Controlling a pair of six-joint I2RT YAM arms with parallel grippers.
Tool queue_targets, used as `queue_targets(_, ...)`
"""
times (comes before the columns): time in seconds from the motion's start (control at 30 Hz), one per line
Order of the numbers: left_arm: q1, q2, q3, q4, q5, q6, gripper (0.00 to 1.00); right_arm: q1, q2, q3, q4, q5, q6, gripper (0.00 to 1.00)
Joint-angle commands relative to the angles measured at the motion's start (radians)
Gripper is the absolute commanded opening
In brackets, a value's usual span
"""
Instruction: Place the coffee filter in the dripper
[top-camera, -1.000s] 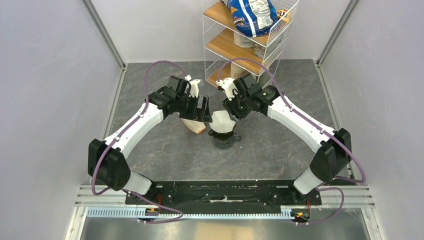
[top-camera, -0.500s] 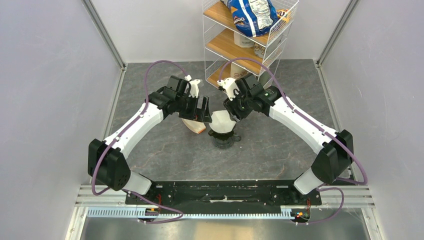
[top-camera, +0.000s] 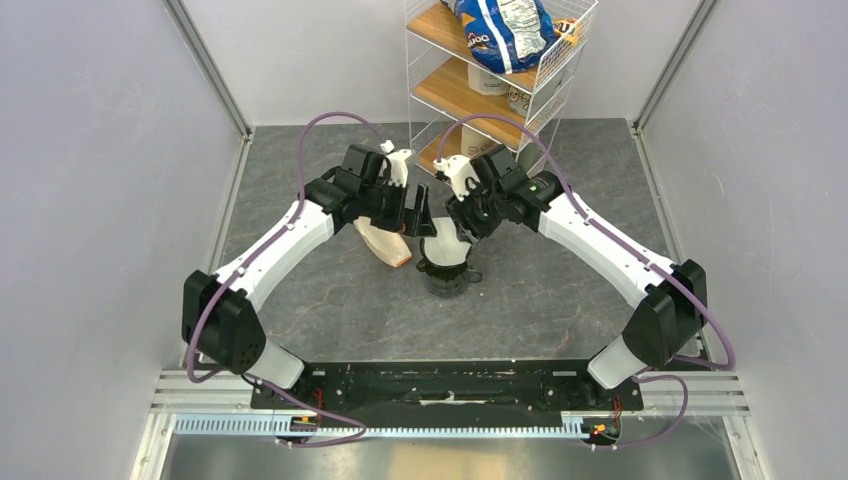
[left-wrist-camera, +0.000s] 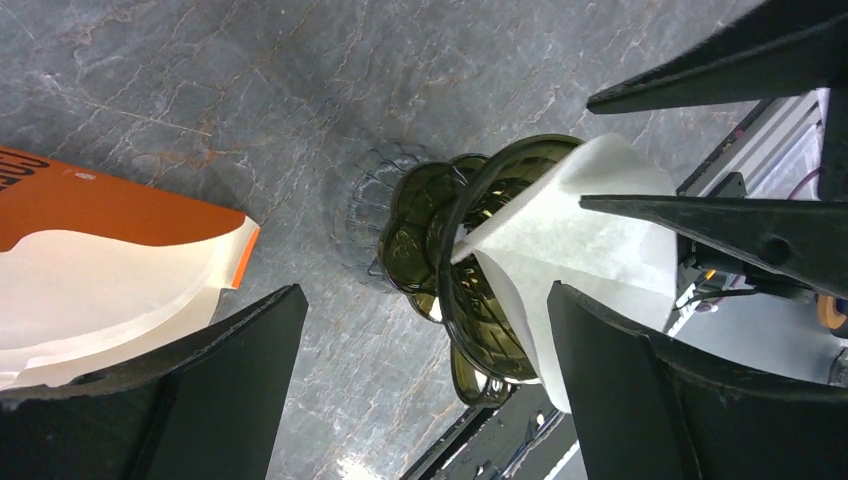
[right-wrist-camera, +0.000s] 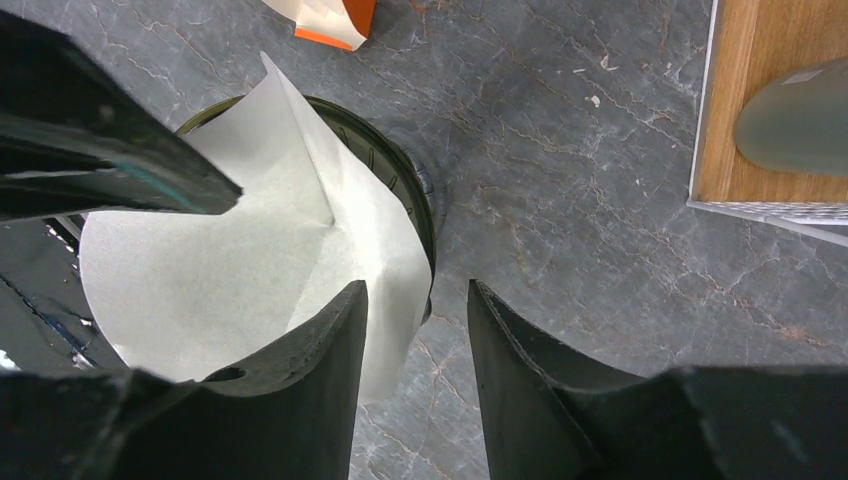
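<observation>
The coffee filter (right-wrist-camera: 220, 270) leans in the dripper (left-wrist-camera: 420, 225). Your right claw (right-wrist-camera: 415, 290) straddles its wall, half open. Your left claw (left-wrist-camera: 425, 300) gapes wide, empty.

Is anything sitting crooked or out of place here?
Yes. The thin white paper cone filter sits askew in the dark funnel-shaped dripper. One side pokes well above the round rim instead of lying against the walls, so it looks only partly seated. Nothing looks spilled or torn.

Even, diffuse overhead light, soft shadows on the table (top-camera: 330, 290); sharp wrist views, coffee filter (right-wrist-camera: 200, 270) brightly lit.
</observation>
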Motion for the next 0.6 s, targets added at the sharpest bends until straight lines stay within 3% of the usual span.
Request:
queue_targets(0.0, -0.004, 0.038, 0.030, 0.046, -0.022, -0.034, 0.98, -0.003, -0.001, 0.045, 0.020, -0.022, 0.008, 0.49)
queue_targets(0.13, -0.004, 0.032, 0.024, 0.079, 0.024, 0.007, 0.88, -0.004, -0.001, 0.049, 0.023, -0.019, 0.008, 0.46)
queue_targets(0.3, -0.004, -0.029, 0.007, 0.108, 0.045, 0.069, 0.85, -0.004, -0.025, 0.055, 0.029, -0.022, -0.007, 0.46)
queue_targets(0.47, -0.005, -0.048, 0.010, 0.119, 0.082, 0.090, 0.59, -0.003, -0.036, 0.059, 0.053, -0.058, -0.013, 0.40)
queue_targets(0.57, -0.005, -0.032, 0.016, 0.103, 0.097, 0.098, 0.49, -0.002, -0.029, 0.062, 0.052, -0.069, -0.014, 0.33)
